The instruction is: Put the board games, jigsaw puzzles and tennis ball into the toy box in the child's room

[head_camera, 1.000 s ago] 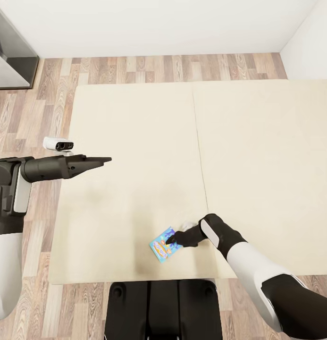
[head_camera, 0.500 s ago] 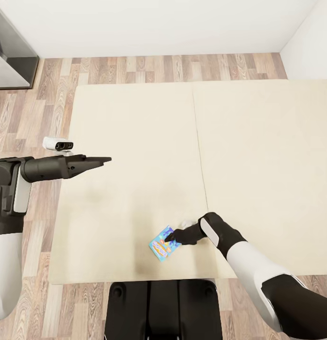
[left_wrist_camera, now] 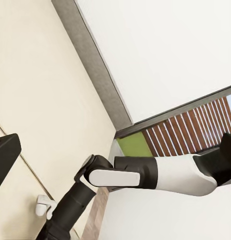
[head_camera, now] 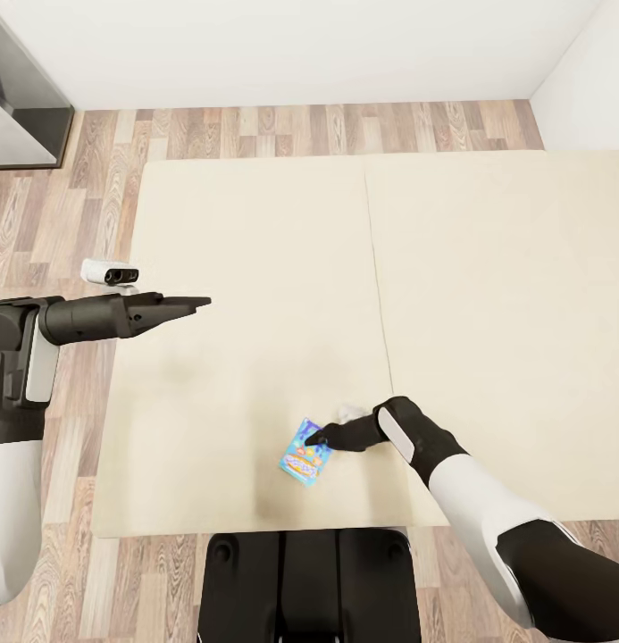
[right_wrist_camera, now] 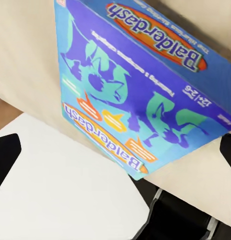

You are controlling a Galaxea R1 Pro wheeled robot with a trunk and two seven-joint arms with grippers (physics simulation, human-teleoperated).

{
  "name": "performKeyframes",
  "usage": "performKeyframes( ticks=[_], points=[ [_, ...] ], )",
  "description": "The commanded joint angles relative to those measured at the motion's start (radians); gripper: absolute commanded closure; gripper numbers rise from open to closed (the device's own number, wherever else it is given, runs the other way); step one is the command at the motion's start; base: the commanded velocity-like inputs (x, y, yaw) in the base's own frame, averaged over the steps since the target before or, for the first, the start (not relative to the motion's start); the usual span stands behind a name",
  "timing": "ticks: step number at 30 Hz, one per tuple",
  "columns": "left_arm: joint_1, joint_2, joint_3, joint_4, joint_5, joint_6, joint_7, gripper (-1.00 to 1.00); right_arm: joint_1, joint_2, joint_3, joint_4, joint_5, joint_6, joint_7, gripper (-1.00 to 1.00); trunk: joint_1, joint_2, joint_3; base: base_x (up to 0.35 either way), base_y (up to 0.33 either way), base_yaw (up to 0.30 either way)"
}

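The bed [head_camera: 255,268] spreads wide, and near its front edge lies the blue board game [head_camera: 305,452], long axis angled toward the robot. Right end effector [head_camera: 313,438] sits at the box's far end, grip unclear; left end effector [head_camera: 198,303] hovers well apart, its state unreadable.

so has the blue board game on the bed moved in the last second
Yes. The blue board game has turned and shifted slightly up the bed, toward the far wall, with the right gripper at it.

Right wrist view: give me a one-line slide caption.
Blue Balderdash board game tilted over the cream bed, seen close along the right gripper's fingers.
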Motion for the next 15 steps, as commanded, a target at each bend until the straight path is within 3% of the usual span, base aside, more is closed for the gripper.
performKeyframes(
  ticks=[1, 15],
  points=[
    [0.000, 0.000, 0.000, 0.000, 0.000, 0.011, -0.003, -1.00, -0.001, 0.000, 0.002, 0.000, 0.006, -0.004, 0.007, -1.00, 0.001, -0.002, -0.001, 0.000, 0.000, 0.000],
    [0.002, 0.000, -0.002, 0.000, -0.001, 0.011, -0.003, -1.00, -0.001, 0.002, 0.000, 0.001, 0.007, -0.013, 0.007, -1.00, 0.001, -0.002, -0.001, 0.000, 0.000, 0.000]
  ],
)
